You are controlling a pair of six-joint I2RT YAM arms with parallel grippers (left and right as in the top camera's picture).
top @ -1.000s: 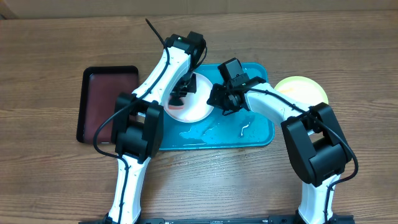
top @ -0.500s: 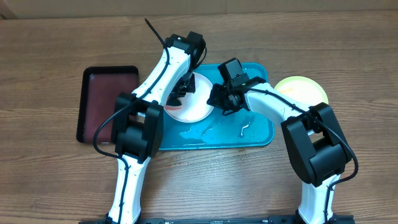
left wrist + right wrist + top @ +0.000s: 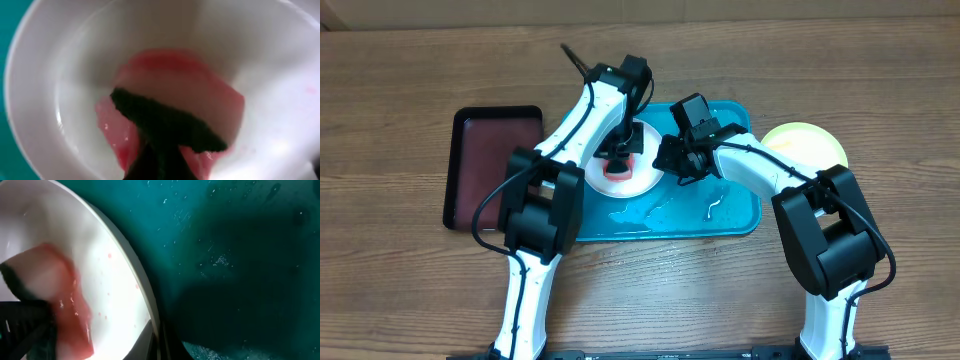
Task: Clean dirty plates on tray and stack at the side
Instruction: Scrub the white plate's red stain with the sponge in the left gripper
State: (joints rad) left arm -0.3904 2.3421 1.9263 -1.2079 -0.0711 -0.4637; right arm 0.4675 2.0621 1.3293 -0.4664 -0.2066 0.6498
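Observation:
The white plate [image 3: 642,180] lies on the left part of the turquoise tray [image 3: 732,208]. My left gripper [image 3: 621,152] is shut on a pink sponge [image 3: 617,168] with a dark green scouring side and presses it on the plate's middle. In the left wrist view the sponge [image 3: 175,95] covers the centre of the plate [image 3: 60,100], with the gripper [image 3: 160,162] dark at the bottom edge. My right gripper [image 3: 671,163] is shut on the plate's right rim [image 3: 131,275]. A yellow-green plate [image 3: 810,145] sits on the table right of the tray. The light blue plate is not in view.
A black tray with a dark red inside [image 3: 492,165] lies left of the turquoise tray. Water drops and a small white streak [image 3: 713,208] lie on the wet tray floor [image 3: 240,255]. The two grippers are close together over the tray.
My left gripper has shifted slightly right and forward over the white plate, and the pink sponge now shows on the plate's middle. The right gripper has not moved.

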